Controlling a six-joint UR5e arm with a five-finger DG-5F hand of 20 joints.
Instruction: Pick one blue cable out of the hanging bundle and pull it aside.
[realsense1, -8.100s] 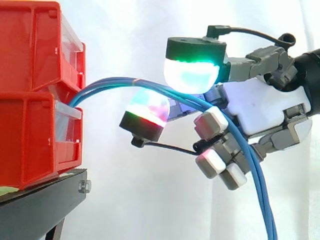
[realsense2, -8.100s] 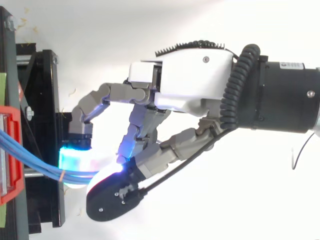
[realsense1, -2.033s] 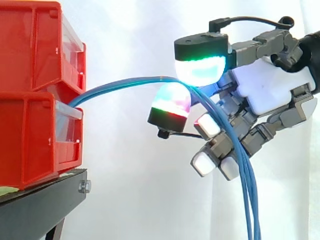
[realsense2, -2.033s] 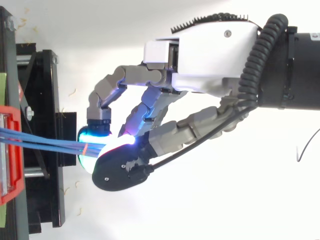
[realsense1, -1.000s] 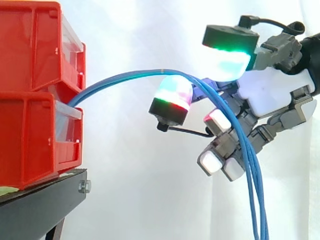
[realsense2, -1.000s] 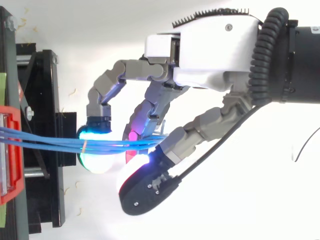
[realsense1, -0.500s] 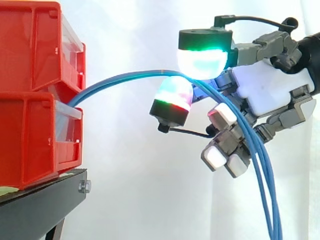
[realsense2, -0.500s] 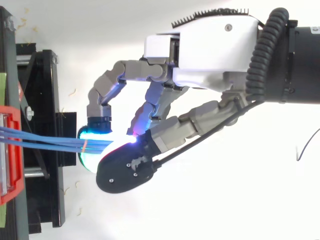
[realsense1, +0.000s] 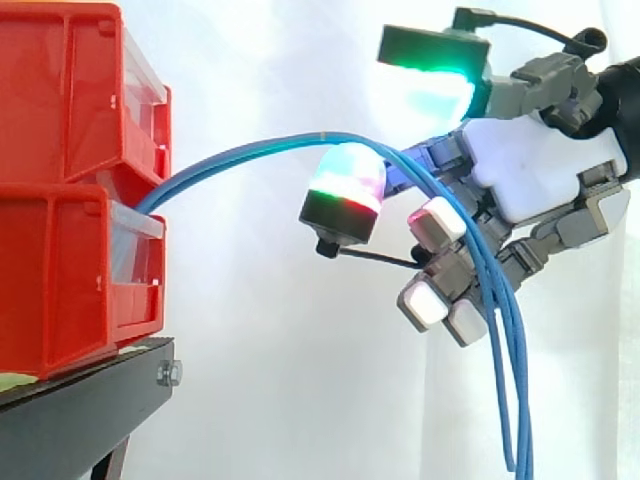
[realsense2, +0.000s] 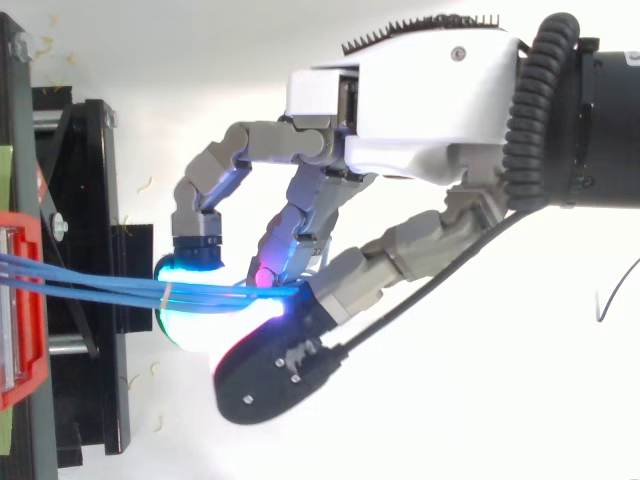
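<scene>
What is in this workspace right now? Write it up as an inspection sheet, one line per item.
Surface: black stand, with two red bins stacked on it.
Job's things: blue cables come out between the bins, arch to the right and hang down past the hand.
Clutter: small tan scraps lie near the stand.
Hand: the hand is at the cables' bend, right of the bins; whether it holds a cable cannot be told.
Cables: a thin tie goes round the blue bundle near the top of the arch.
Surroundings: white curtain behind.
</scene>
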